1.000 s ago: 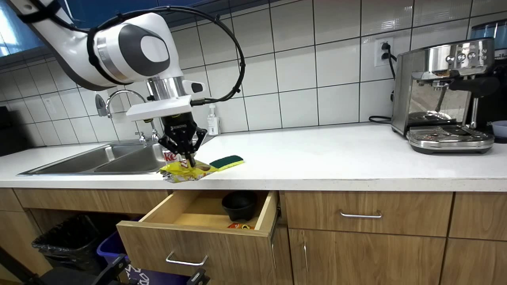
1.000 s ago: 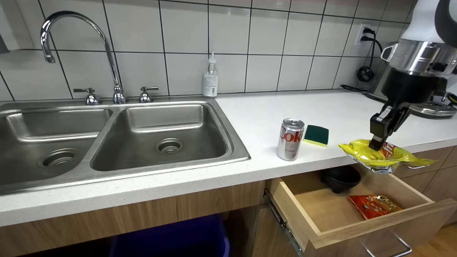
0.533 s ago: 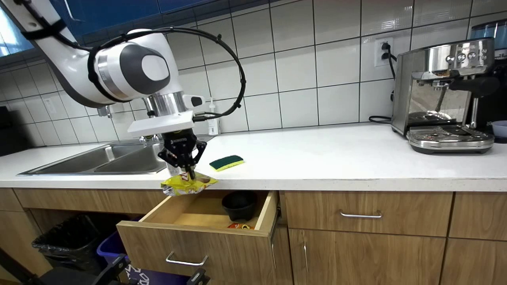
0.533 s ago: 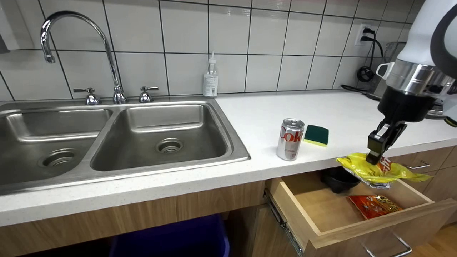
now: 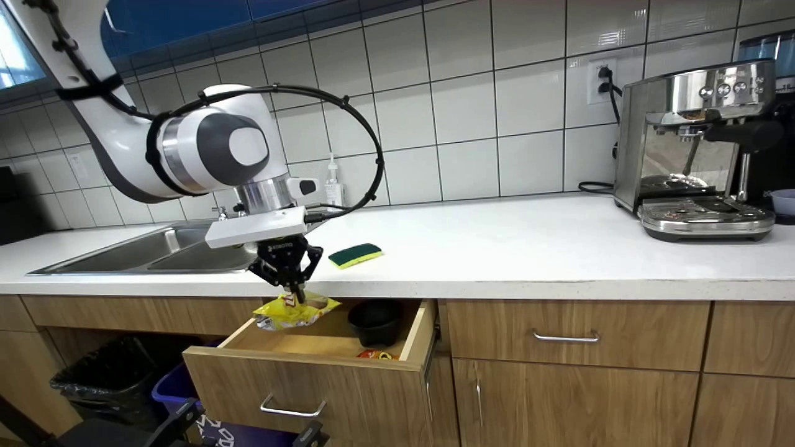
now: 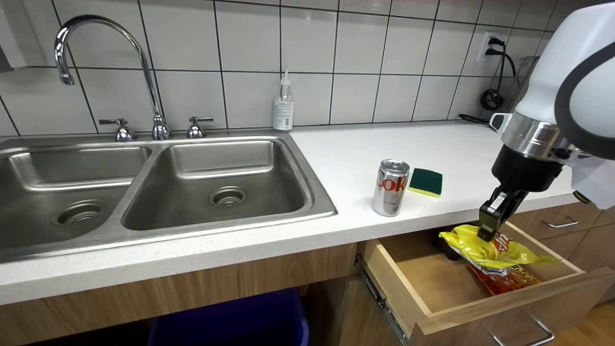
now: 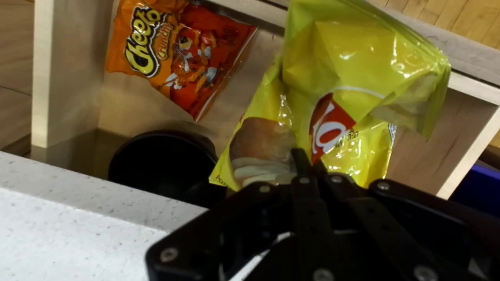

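In both exterior views, the end effector (image 5: 298,295) pinches the yellow bag (image 5: 284,315) over the open drawer (image 5: 360,394). In the wrist view, a bowl (image 7: 160,164) and Cheetos (image 7: 179,54) sit nearby inside; I'd lower gently, clear of both.

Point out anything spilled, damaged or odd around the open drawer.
Nothing looks spilled or damaged. The yellow bag is crumpled, pinched in the gripper over the open drawer, which seems ordinary handling.

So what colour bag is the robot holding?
The bag is mostly yellow, with some red; clearest in the wrist view.
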`<action>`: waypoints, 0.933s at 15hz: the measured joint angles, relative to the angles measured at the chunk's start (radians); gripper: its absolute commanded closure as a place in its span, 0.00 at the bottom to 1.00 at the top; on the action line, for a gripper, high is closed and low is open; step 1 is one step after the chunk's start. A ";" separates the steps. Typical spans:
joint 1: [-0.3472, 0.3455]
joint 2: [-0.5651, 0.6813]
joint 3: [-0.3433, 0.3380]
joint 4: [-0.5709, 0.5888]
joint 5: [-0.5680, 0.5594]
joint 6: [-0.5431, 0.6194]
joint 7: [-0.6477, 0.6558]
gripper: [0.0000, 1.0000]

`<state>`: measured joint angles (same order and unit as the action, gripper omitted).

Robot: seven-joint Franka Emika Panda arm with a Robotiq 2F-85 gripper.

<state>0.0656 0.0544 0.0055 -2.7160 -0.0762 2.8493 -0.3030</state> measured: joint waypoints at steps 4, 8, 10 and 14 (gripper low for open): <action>0.000 0.062 0.010 0.003 -0.012 0.066 0.000 1.00; 0.000 0.117 0.010 0.008 -0.038 0.153 0.002 1.00; 0.000 0.141 0.009 0.012 -0.053 0.191 0.004 1.00; 0.004 0.191 -0.005 0.028 -0.085 0.260 0.015 1.00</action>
<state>0.0700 0.2455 0.0009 -2.6882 -0.1612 3.1093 -0.2883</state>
